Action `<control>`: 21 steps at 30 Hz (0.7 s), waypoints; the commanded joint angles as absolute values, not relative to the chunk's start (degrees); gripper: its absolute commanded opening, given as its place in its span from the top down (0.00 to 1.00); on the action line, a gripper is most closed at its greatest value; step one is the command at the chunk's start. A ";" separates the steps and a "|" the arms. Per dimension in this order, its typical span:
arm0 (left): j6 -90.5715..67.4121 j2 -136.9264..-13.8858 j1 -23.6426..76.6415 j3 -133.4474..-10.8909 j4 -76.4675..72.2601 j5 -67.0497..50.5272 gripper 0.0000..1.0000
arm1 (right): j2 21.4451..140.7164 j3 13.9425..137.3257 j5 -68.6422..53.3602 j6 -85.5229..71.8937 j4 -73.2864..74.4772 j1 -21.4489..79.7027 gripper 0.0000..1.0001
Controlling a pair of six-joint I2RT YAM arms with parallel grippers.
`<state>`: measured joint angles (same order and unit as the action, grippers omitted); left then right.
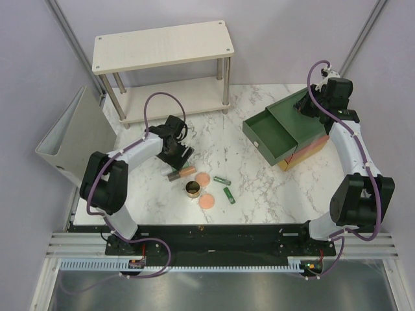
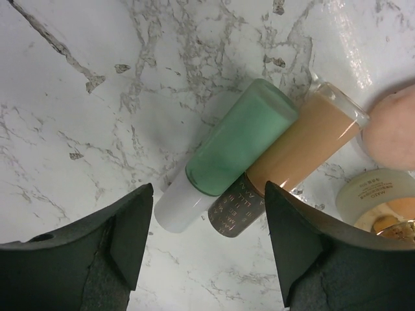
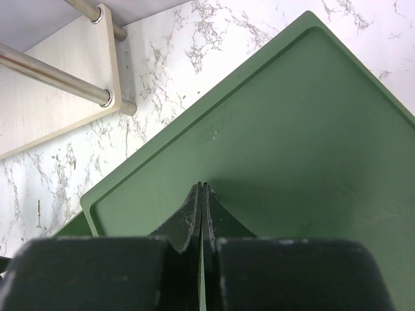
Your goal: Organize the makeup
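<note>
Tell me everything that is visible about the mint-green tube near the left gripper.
The mint-green tube is a cylinder of what looks like frosted plastic, with a white cap at one end. It lies flat on the marble table, side by side against the grey-orange tube. The left gripper stands open above its cap end, a finger on each side, neither touching it.

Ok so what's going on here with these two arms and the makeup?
The left gripper, open, hangs over a mint tube and an orange tube lying side by side on the table, gripping neither. The right gripper is shut above the green box, whose top drawer is pulled out and looks empty. Two discs, a jar and two small green tubes lie loose nearby.
</note>
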<state>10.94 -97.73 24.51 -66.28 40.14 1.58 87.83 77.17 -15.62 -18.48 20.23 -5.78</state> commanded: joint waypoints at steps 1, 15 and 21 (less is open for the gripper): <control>12.57 -100.28 24.61 -66.97 37.97 4.48 0.25 | 92.46 73.30 -14.59 -17.58 33.84 -5.27 1.00; 12.22 -106.34 24.61 -68.20 36.04 4.66 0.81 | 93.07 74.00 -14.85 -17.58 33.75 -5.27 1.00; 11.78 -104.77 24.61 -71.71 37.44 4.92 0.98 | 93.25 74.27 -15.21 -17.67 33.84 -5.27 1.00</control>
<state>11.27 -105.34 24.62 -68.47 38.37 4.54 88.49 77.65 -16.45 -18.63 20.03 -5.78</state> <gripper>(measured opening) 0.339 0.007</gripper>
